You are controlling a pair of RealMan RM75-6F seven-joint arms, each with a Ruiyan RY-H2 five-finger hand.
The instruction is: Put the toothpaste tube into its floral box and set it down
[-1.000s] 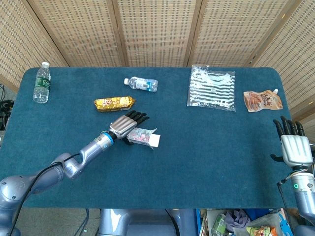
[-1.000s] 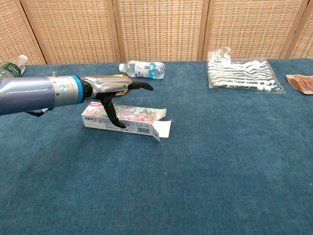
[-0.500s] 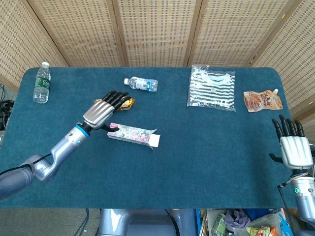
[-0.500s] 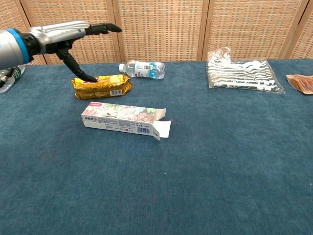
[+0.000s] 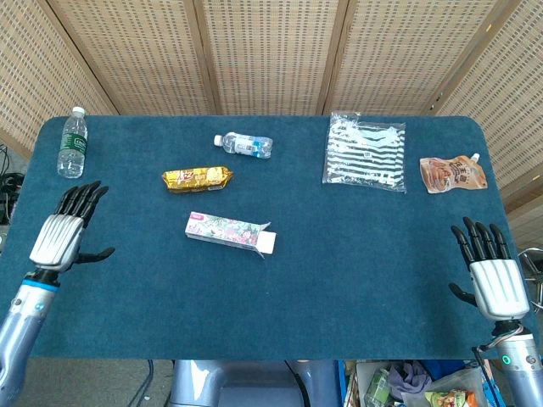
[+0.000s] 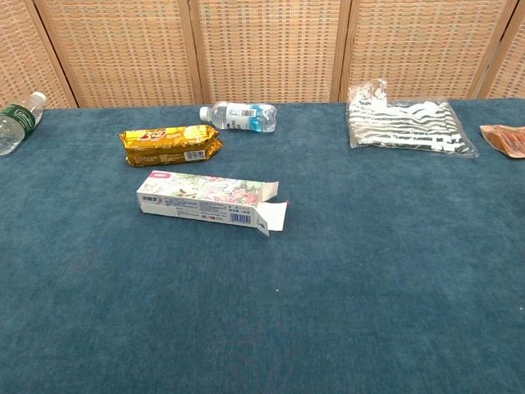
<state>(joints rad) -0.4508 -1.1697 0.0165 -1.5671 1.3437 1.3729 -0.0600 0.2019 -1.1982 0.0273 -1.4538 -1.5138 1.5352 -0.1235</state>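
The floral box (image 5: 229, 231) (image 6: 210, 199) lies flat on the blue table, its end flap open toward the right. No toothpaste tube shows outside it; whether it is inside I cannot tell. My left hand (image 5: 64, 238) hovers at the table's left front edge, fingers spread, holding nothing, well away from the box. At the right front edge my right hand (image 5: 488, 272) is also spread and holds nothing. Neither hand appears in the chest view.
A gold snack pack (image 5: 198, 178) (image 6: 171, 144) lies just behind the box. A small water bottle (image 5: 243, 144) lies on its side further back. Another bottle (image 5: 72, 142) lies on its side far left. A striped bag (image 5: 366, 153) and a brown pouch (image 5: 453, 174) sit at the back right.
My left hand lifted away from the floral box and drew back to the table's left front edge. The right hand shifted slightly inward. The box has not moved.
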